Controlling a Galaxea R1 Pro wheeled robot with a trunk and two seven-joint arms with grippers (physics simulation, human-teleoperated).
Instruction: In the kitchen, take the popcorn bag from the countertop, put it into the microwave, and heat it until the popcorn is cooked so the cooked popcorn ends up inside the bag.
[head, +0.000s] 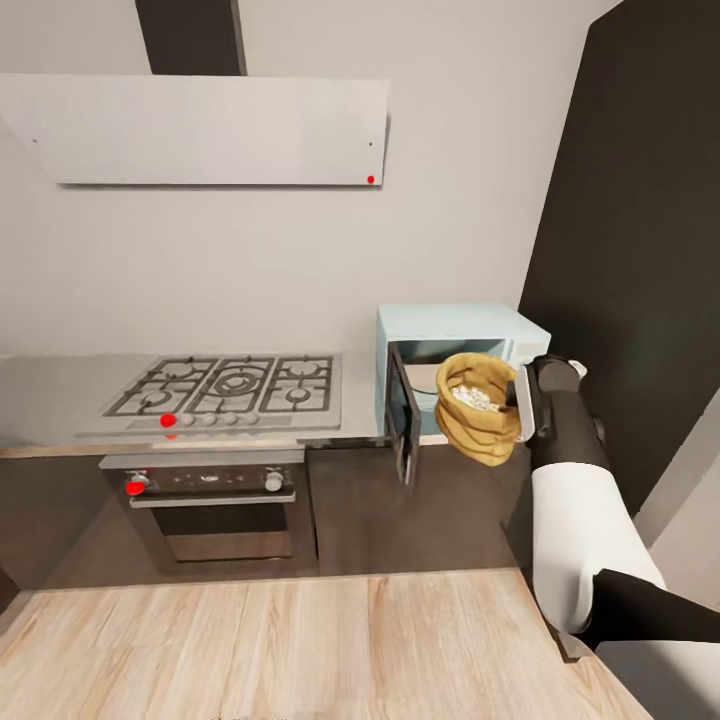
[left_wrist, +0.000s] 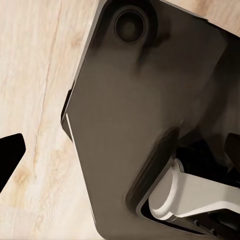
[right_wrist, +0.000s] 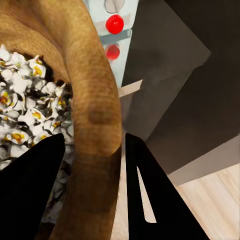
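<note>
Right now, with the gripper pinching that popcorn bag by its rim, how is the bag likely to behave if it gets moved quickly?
The popcorn bag looks like soft, wrinkled cloth, so it will probably sag rather than hold shape. Its mouth is open with popcorn heaped near the rim, so tilting may spill some. The right gripper pinches only the rim, so it could swing.

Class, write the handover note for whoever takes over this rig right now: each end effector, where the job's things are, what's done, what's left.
Right end effector: shut on the bag's rim, one finger inside over the popcorn, one outside.
Left end effector: its state cannot be told.
Bag: held in the air in front of the microwave's open cavity; door swung open to the left.
Done: bag lifted, door open.
Left: likely set the bag inside, release, shut the door and start heating.
</note>
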